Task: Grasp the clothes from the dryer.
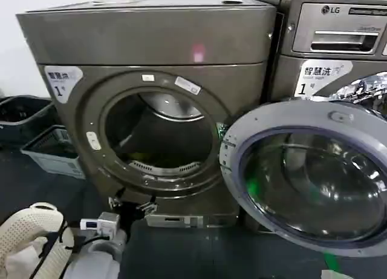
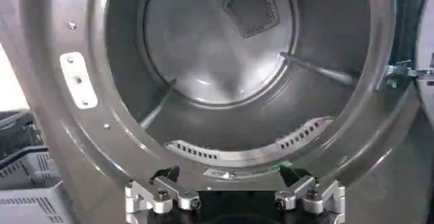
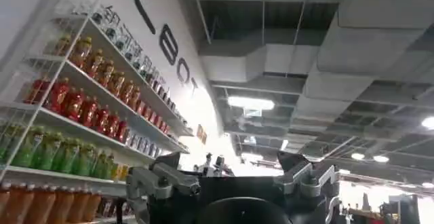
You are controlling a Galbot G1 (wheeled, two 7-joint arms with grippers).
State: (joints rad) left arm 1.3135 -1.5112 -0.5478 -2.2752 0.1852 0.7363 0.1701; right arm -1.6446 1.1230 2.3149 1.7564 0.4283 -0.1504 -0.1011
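Left gripper [image 2: 234,198], fingers spread open, is waiting below the dryer [image 1: 151,43] opening; clothes [image 1: 136,157] are lying inside at six o'clock, nearer this arm.

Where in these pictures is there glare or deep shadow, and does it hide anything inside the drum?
Head view: the dryer drum is dark, with a faint yellow-green patch low inside that may be the clothes; reflections streak the open door glass. Left wrist view: the drum is evenly lit behind the open left gripper. Right wrist view: ceiling lights flare above the open right gripper.
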